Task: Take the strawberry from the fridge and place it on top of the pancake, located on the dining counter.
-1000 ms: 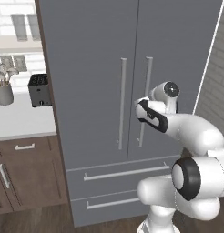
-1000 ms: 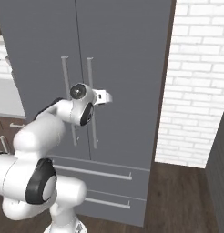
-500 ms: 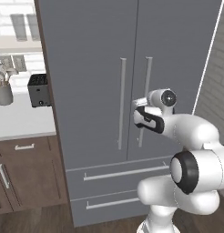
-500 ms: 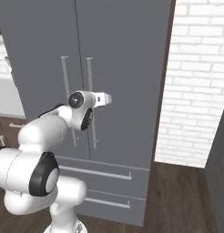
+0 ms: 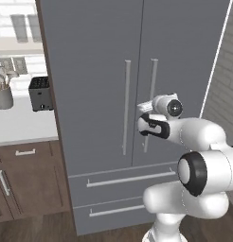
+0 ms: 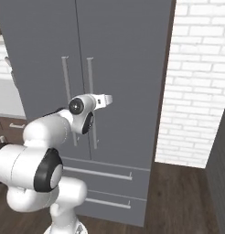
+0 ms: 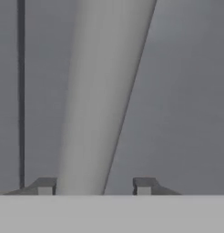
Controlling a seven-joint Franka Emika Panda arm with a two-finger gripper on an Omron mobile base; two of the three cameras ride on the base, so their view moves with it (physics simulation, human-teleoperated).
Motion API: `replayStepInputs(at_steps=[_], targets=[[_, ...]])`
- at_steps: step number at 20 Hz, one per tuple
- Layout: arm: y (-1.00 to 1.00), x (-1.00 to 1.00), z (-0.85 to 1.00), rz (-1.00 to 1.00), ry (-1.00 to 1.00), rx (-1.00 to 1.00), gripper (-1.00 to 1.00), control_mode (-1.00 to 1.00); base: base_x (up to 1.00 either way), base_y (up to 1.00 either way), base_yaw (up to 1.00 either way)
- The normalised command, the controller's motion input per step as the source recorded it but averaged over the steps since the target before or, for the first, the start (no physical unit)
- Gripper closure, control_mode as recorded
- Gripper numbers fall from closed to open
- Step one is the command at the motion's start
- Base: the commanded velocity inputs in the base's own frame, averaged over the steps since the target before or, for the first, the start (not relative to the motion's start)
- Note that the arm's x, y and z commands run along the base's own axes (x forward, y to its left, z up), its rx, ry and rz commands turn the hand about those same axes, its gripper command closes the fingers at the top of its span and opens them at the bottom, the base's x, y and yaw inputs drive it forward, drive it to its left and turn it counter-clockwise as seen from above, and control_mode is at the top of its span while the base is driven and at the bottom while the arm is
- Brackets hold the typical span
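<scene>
Two dark fingertips of your gripper (image 7: 94,185) stand apart, and the right door's silver handle (image 7: 102,95) rises between them, close against the left tip. From the base cameras your hand sits around the middle of that handle (image 5: 149,111), up against the fridge (image 5: 94,66). Both doors are closed. Far left, a toaster (image 5: 40,93) and utensil pot (image 5: 3,92) sit on the wall worktop (image 5: 21,125).

No text, label, brand, number or sign can be read on the tall matte grey French-door fridge (image 5: 137,94) or on anything else shown.
</scene>
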Motion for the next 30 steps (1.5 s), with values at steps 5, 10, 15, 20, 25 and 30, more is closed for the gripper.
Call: replayStepInputs(at_steps=[5, 10, 15, 20, 25, 30], targets=[[-0.1, -0.82, 0.12, 0.0, 0.06, 0.0, 1.0, -1.0, 0.0, 0.0, 0.0], [-0.3, -1.0, 0.26, 0.0, 0.06, 0.0, 1.0, -1.0, 0.0, 0.0, 0.0], [-0.56, -0.82, 0.52, 0.0, 0.22, 0.01, 1.0, -1.0, 0.0, 0.0, 0.0], [-0.61, -0.48, 0.22, 0.0, 0.19, 0.03, 1.0, -1.0, 0.0, 0.0, 0.0], [-0.04, -0.03, -0.14, 0.0, 0.07, -0.05, -1.0, -1.0, 0.0, 0.0, 0.0], [0.26, -0.98, 0.09, 0.01, -0.13, -0.08, -1.0, -1.0, 0.0, 0.0, 0.0]])
